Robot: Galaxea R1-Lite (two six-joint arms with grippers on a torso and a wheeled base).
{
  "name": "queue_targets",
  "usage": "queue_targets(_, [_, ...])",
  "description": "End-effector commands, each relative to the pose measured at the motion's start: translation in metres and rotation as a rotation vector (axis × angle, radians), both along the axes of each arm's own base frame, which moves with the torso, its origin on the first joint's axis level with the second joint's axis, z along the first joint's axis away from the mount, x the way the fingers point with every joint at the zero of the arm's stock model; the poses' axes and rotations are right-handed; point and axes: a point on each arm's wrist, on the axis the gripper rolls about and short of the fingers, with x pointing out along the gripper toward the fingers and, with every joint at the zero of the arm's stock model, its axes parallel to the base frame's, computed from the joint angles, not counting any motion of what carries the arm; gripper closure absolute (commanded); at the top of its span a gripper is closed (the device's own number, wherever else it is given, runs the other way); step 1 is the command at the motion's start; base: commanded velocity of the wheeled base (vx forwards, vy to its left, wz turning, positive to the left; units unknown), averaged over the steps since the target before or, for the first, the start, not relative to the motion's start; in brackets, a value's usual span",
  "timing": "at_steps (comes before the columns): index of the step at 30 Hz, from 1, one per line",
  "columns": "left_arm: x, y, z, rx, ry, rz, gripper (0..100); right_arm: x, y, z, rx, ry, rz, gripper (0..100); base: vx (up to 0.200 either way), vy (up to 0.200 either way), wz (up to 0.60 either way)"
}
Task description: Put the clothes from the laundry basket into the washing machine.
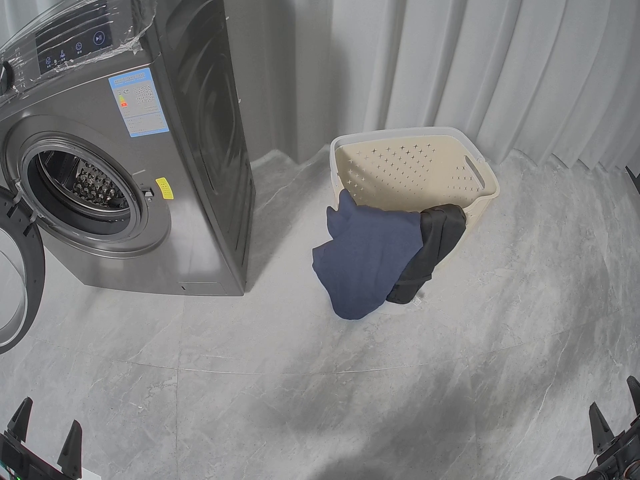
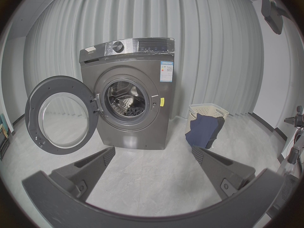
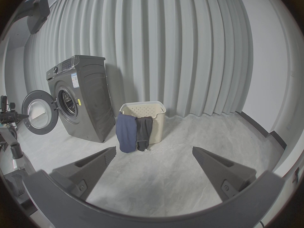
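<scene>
A cream laundry basket (image 1: 413, 161) stands on the floor to the right of the grey washing machine (image 1: 127, 168). A dark blue garment (image 1: 367, 255) and a black garment (image 1: 430, 245) hang over the basket's near rim. The machine's round door (image 2: 60, 114) is swung wide and the drum (image 1: 90, 185) holds some dark cloth (image 2: 131, 111). My left gripper (image 1: 43, 435) is low at the near left, open and empty. My right gripper (image 1: 617, 411) is low at the near right, open and empty. Both are far from the basket.
Pale curtains (image 1: 467, 55) run along the back behind the basket and machine. Bare grey floor (image 1: 300, 381) lies between me and both. The open door (image 1: 17, 268) juts out at the far left. A dark skirting (image 3: 259, 127) lines the right wall.
</scene>
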Motion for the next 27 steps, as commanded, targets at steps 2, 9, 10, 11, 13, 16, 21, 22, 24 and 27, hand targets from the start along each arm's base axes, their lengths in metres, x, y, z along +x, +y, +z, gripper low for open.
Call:
queue_targets(2, [0.0006, 0.0, -0.0047, 0.0, 0.008, 0.001, 0, 0.0012, 0.0, -0.0049, 0.0, 0.016, 0.001, 0, 0.0, -0.2, 0.0])
queue_targets(9, [0.0006, 0.0, -0.0047, 0.0, 0.008, 0.001, 0, 0.0012, 0.0, -0.0049, 0.0, 0.016, 0.001, 0, 0.0, -0.057, 0.0])
queue_targets(10, [0.0006, 0.0, -0.0047, 0.0, 0.008, 0.001, 0, 0.0012, 0.0, -0.0049, 0.0, 0.016, 0.001, 0, 0.0, 0.0, 0.0])
queue_targets(11, [0.0006, 0.0, -0.0047, 0.0, 0.008, -0.001, 0, 0.0012, 0.0, -0.0049, 0.0, 0.016, 0.001, 0, 0.2, 0.0, 0.0])
queue_targets(13, [0.0006, 0.0, -0.0047, 0.0, 0.008, -0.001, 0, 0.0012, 0.0, -0.0049, 0.0, 0.016, 0.001, 0, 0.2, 0.0, 0.0])
queue_targets(16, [0.0006, 0.0, -0.0047, 0.0, 0.008, 0.001, 0, 0.0012, 0.0, -0.0049, 0.001, 0.016, 0.001, 0, 0.2, 0.0, 0.0])
queue_targets(21, [0.0006, 0.0, -0.0047, 0.0, 0.008, 0.001, 0, 0.0012, 0.0, -0.0049, 0.0, 0.016, 0.001, 0, 0.2, 0.0, 0.0])
queue_targets(22, [0.0006, 0.0, -0.0047, 0.0, 0.008, 0.001, 0, 0.0012, 0.0, -0.0049, 0.0, 0.016, 0.001, 0, 0.2, 0.0, 0.0])
queue_targets(24, [0.0006, 0.0, -0.0047, 0.0, 0.008, 0.001, 0, 0.0012, 0.0, -0.0049, 0.0, 0.016, 0.001, 0, 0.2, 0.0, 0.0])
queue_targets(27, [0.0006, 0.0, -0.0047, 0.0, 0.008, -0.001, 0, 0.0012, 0.0, -0.0049, -0.002, 0.016, 0.001, 0, 0.2, 0.0, 0.0])
